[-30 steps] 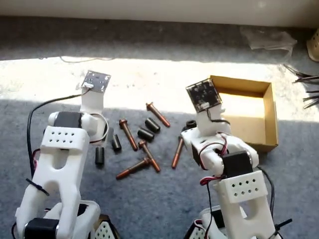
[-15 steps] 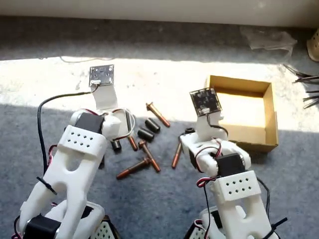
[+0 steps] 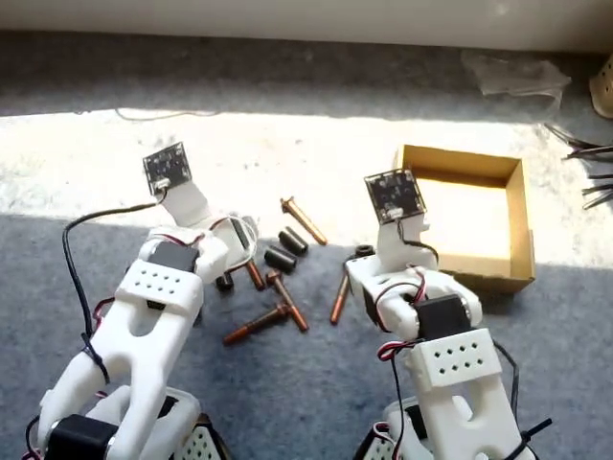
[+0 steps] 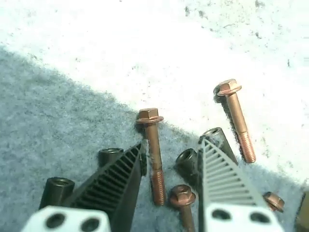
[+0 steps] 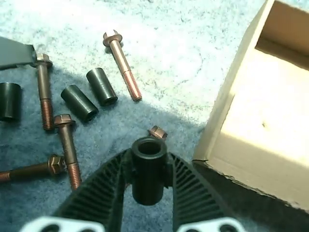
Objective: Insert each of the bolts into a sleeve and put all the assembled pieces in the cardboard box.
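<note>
- The bench (image 3: 316,383), covered in grey carpet, is carrying everything. Sunlight is washing out its far half and making detail hard to read there.
- The cardboard box (image 3: 462,163) is sitting open-topped at the far right, just right of the right arm. Its near wall is hiding part of its floor.
- The right gripper (image 5: 148,164) is hanging left of the box, its fingers clenched on a black sleeve (image 5: 147,186) whose open end is facing upward. The sleeve is hiding most of a bolt beneath it, with only the bolt head (image 5: 157,132) peeking out.
- The left gripper (image 4: 172,145) is hovering over the pile, fingers spread and straddling one bolt (image 4: 153,154).
- The copper-coloured bolts (image 3: 303,219) are lying scattered between the arms. They are looking stiff, light and apt to roll, so gripping across the mid-shank is seeming safest.
- The loose sleeves (image 3: 280,258) are lying among them, rigid, smooth and probably slippery. Pinching across the sides is looking best, leaving the bore free. The left arm is partly covering another.
</note>
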